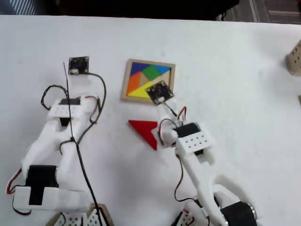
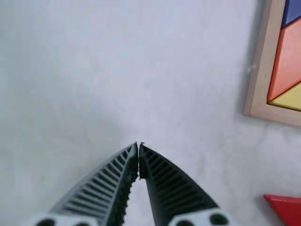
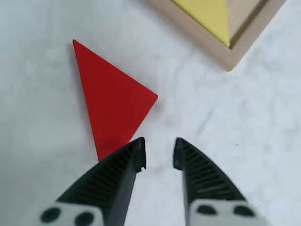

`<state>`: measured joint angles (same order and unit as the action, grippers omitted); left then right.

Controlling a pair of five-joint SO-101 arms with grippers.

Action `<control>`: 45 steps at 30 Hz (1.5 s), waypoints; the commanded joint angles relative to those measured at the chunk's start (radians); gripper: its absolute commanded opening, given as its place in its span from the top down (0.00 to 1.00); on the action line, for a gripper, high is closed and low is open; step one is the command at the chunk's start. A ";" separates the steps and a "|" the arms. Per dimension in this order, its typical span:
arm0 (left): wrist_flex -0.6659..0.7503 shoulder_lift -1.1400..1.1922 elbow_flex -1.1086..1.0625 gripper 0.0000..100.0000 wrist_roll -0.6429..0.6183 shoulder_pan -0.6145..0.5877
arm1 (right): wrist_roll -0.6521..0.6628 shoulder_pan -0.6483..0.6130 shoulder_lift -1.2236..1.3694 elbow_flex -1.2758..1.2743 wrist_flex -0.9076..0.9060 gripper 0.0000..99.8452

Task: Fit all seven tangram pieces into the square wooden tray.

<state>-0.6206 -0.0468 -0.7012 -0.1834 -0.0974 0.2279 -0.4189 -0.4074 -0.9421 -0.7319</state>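
One red triangle lies outside the tray, which the high view shows holding green, blue, orange, yellow pieces. Wrist views show the right gripper slightly spread beside it, left gripper pressed together.

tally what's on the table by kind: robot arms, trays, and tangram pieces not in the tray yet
robot arms: 2, the left arm and the right arm
trays: 1, the wooden tray
pieces outside the tray: 1, the red triangle
total: 4
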 commanded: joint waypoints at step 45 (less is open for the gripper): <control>0.066 0.001 0.031 0.98 0.015 -0.002 | -0.221 -0.228 0.433 0.361 -0.044 0.64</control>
<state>-0.5777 -0.0422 -0.7012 -0.1772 -0.0974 0.0130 -0.6905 0.0330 -0.6291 -0.7933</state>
